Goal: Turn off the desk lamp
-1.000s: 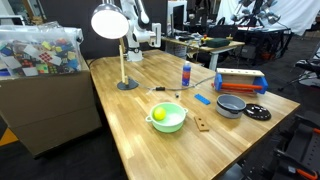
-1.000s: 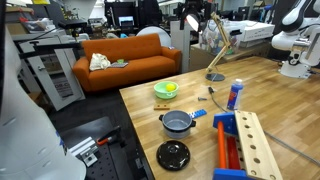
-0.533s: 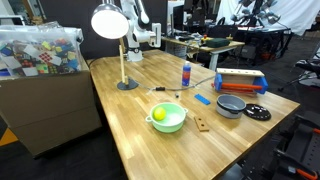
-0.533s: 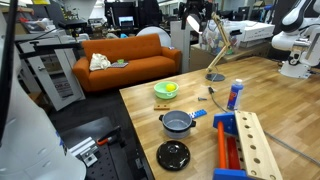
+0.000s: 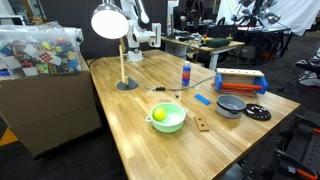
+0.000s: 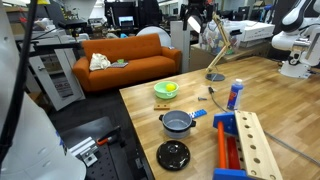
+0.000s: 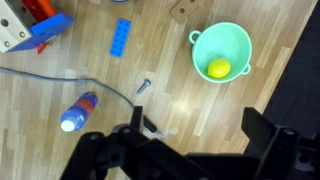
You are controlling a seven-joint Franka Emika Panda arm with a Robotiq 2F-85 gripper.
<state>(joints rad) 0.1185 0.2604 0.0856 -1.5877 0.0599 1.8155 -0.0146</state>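
The arm (image 5: 146,37) is glossy white with dark joints; its jaws are black, angular, blurred silhouettes.

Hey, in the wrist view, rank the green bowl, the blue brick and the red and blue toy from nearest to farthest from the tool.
1. The green bowl, just above the open tool and slightly to the right.
2. The blue brick, up and to the left.
3. The red and blue toy, in the far top-left corner.

Tool (image 7: 192,124), jaws wide apart, empty.
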